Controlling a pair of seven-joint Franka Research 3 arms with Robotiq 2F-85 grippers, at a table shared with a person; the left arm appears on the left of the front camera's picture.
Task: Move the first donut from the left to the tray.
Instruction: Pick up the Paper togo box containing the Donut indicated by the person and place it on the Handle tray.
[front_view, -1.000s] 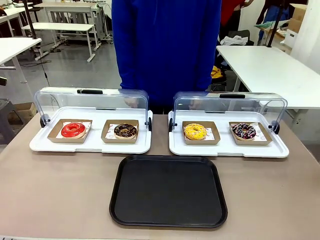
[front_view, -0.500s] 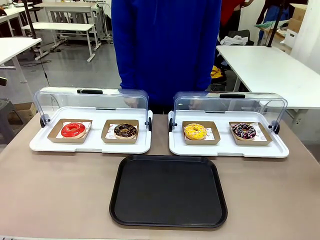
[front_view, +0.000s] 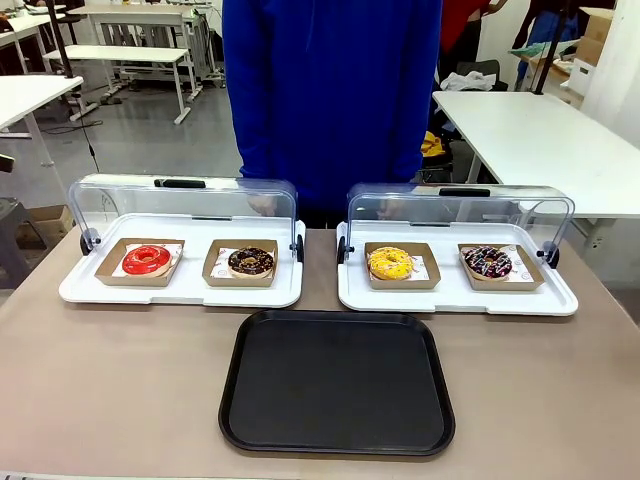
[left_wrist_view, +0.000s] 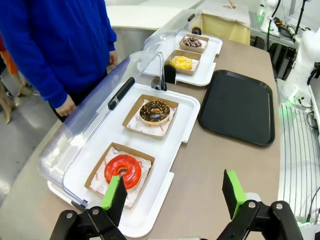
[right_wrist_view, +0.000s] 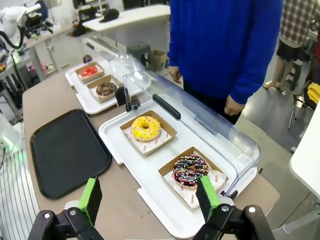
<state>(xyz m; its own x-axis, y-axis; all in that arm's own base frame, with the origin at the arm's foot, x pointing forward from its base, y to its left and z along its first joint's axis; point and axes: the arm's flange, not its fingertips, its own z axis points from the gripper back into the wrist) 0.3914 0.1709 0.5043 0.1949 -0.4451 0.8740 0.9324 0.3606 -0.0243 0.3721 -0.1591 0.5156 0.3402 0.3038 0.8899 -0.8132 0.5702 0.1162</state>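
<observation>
Grey floor and white worktables fill the room behind a person (front_view: 330, 100) in a blue top, who stands at twelve o'clock across the brown tabletop (front_view: 120, 380). Front view first: the black tray (front_view: 337, 383) lies flat and bare at six o'clock. Up at ten o'clock of it sits the red donut (front_view: 147, 260) in its small cardboard tray (front_view: 108, 271), on the left display tray (front_view: 180, 295), clear lid (front_view: 185, 200) swung up. The chocolate donut (front_view: 250, 262) is its neighbour at three o'clock. At two o'clock of the black tray, the right display tray (front_view: 460, 300) carries the yellow donut (front_view: 389, 263) and the sprinkled donut (front_view: 488, 262).

Over to the left wrist view: the left claw (left_wrist_view: 175, 192) hangs above the tabletop's near edge, looking down and along it. Jaws spread wide, green pads well apart, nothing between them. The red donut shows at ten o'clock of the claw, just beside one pad in the picture; the black tray lies off at one o'clock.

Right wrist view now: the right claw (right_wrist_view: 149, 196) hovers high at the other end, jaws likewise wide and gripping nothing. The sprinkled donut sits between the pads in the picture, towards two o'clock, the yellow one at twelve, and the black tray at ten.
</observation>
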